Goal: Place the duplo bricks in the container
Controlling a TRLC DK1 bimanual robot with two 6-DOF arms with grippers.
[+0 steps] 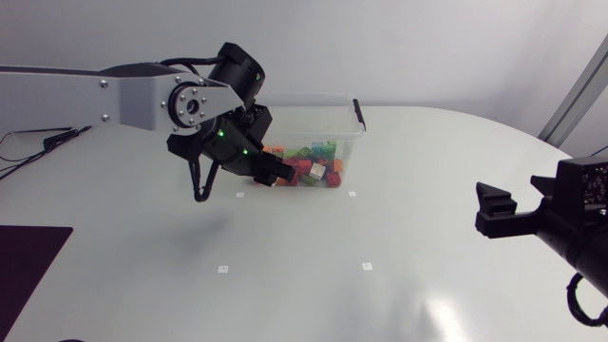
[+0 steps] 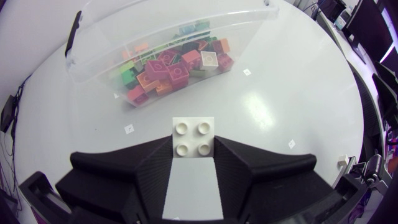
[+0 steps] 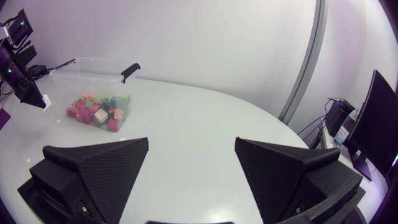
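Two arms are at the white surface (image 1: 380, 285). The left arm comes in from the left side, and its end effector (image 2: 193, 146) is closed on a white duplo brick (image 2: 193, 137). Both black fingers press against opposite sides of the brick, whose four studs face the wrist camera. The held brick hangs above the surface, just beside the near wall of the clear container (image 1: 353, 123) and outside it.

The container stands toward the far side of the surface and has a black clip handle at each end. A heap of coloured duplo bricks (image 2: 174, 68) lies inside it: red, orange, green, pink and one white-topped piece, piled against the near wall.

The right arm sits at the right side, well apart from the container. Its end effector (image 3: 191, 146) is spread wide, with nothing between its wedge fingers. Small white square markers (image 1: 367, 267) dot the surface between the two arms.
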